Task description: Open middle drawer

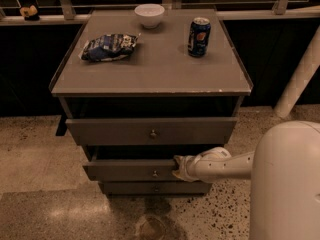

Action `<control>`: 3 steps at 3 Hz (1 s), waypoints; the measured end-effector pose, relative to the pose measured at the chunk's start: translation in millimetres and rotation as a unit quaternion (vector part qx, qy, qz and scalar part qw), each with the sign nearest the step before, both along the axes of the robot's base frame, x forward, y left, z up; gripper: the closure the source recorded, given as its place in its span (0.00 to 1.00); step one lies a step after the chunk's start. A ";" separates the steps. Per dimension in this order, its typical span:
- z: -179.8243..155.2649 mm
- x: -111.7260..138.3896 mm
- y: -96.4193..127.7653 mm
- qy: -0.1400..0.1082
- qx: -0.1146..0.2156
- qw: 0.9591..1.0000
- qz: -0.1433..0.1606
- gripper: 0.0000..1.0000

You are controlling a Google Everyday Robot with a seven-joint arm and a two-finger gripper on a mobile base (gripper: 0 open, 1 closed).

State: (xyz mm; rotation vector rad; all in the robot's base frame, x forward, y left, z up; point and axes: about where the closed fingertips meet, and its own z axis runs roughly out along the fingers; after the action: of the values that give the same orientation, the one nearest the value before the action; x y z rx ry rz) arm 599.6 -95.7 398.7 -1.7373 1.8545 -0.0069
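Observation:
The grey cabinet has three grey drawer fronts, each with a small round metal knob. The middle drawer is pulled partly out, and a dark gap shows above its front. Its knob is uncovered. My gripper, on the white arm coming in from the right, sits at the top edge of the middle drawer front, just right of the knob and clear of it. The top drawer also stands slightly out. The bottom drawer sits further back.
On the cabinet top are a white bowl, a blue soda can and a blue chip bag. My white body fills the lower right. A white post stands at the right. The floor is speckled stone.

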 end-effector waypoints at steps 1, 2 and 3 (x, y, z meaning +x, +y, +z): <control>-0.1 -0.1 0.0 0.000 0.000 1.000 0.000 1.00; -13.2 -21.4 -7.8 0.004 0.001 1.000 0.006 1.00; -8.4 -20.8 -5.3 0.004 0.001 1.000 0.006 1.00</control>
State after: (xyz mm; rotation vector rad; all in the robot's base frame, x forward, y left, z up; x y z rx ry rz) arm 578.9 -101.0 390.4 -1.7493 1.8499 0.0069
